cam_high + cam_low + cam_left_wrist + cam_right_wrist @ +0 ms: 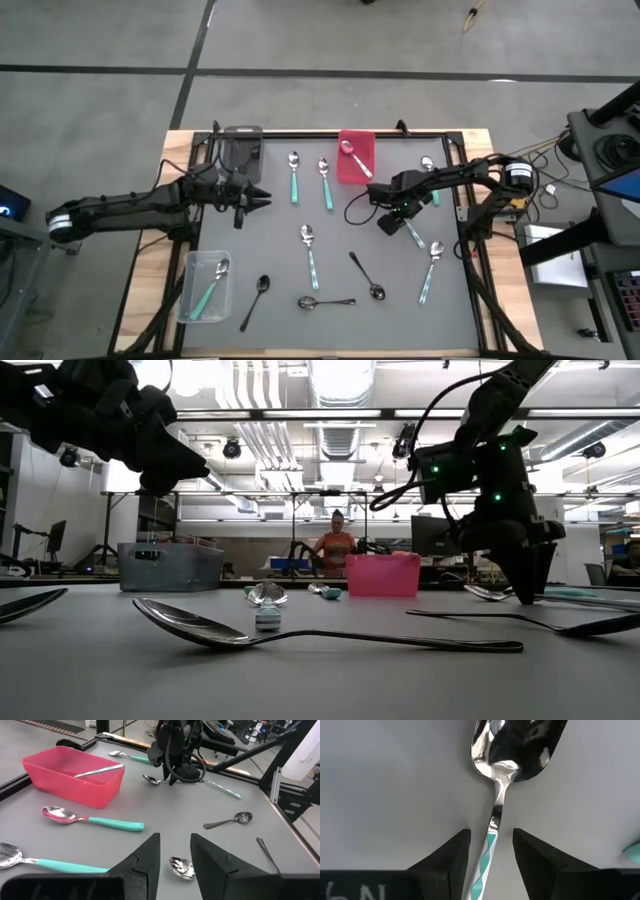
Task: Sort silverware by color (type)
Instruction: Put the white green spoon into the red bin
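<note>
My right gripper [392, 222] [491, 851] points down over a spoon [413, 237] that lies flat on the grey mat, shiny bowl [515, 745] ahead and teal-and-white handle [487, 857] running back between the fingers. It is open; one finger [452, 857] stands on each side of the handle with a gap showing on both sides. My left gripper [262, 197] [175, 855] hangs open above the mat's far left, next to the grey bin [243, 148], with nothing between its fingers. More teal-handled spoons [294, 178] [310, 255] and dark spoons [366, 275] lie flat on the mat.
A red bin [356, 170] with one spoon in it stands at the far middle, close to my right arm. A clear bin [190, 300] holding one teal spoon stands at the near left. Cables trail off the table's right side. A person [336, 545] is far behind the table.
</note>
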Robot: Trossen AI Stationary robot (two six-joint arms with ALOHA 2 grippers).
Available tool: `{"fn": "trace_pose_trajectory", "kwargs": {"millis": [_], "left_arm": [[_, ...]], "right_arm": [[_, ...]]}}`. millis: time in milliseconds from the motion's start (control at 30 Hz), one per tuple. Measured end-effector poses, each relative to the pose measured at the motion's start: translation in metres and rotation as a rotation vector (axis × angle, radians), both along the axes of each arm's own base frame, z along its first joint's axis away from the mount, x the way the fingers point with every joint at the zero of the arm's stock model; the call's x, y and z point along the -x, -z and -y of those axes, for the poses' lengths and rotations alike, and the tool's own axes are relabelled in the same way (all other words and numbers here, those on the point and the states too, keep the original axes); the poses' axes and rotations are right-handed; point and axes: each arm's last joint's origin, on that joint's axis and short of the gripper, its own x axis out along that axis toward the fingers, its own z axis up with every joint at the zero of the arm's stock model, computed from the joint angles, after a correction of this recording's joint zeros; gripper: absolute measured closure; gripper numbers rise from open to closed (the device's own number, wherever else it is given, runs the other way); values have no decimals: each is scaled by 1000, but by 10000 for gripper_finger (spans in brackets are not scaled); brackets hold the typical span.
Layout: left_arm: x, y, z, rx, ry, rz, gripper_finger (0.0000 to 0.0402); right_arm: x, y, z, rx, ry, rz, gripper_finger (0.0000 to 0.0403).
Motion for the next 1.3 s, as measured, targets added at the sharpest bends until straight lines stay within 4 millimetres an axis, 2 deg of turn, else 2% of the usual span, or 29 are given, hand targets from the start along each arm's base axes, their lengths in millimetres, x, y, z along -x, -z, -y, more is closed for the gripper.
{"fn": "trace_pose_trajectory", "kwargs": {"millis": [167, 267, 600, 833, 967, 1133, 1300], "left_arm": [[-1, 1, 0, 4, 0, -10, 312], [-2, 2, -1, 3, 0, -9, 312], [-3, 2, -1, 4, 0, -10, 312], [-3, 3, -1, 54, -15, -12, 312], [-3, 3, -1, 91, -26, -8, 312], [-5, 0, -2, 111, -33, 28, 312], [-6, -5, -2, 109, -34, 71, 312]], "right_arm": [[0, 1, 0, 2, -2, 5, 257], [0, 1, 0, 2, -1, 9, 272], [-3, 2, 0, 11, 15, 28, 382], [-4, -2, 1, 68, -4, 54, 386], [-3, -12, 3, 126, -21, 106, 387], [3, -36, 2, 149, -28, 214, 388], [-2, -61, -3, 189, -58, 432, 389]]}}
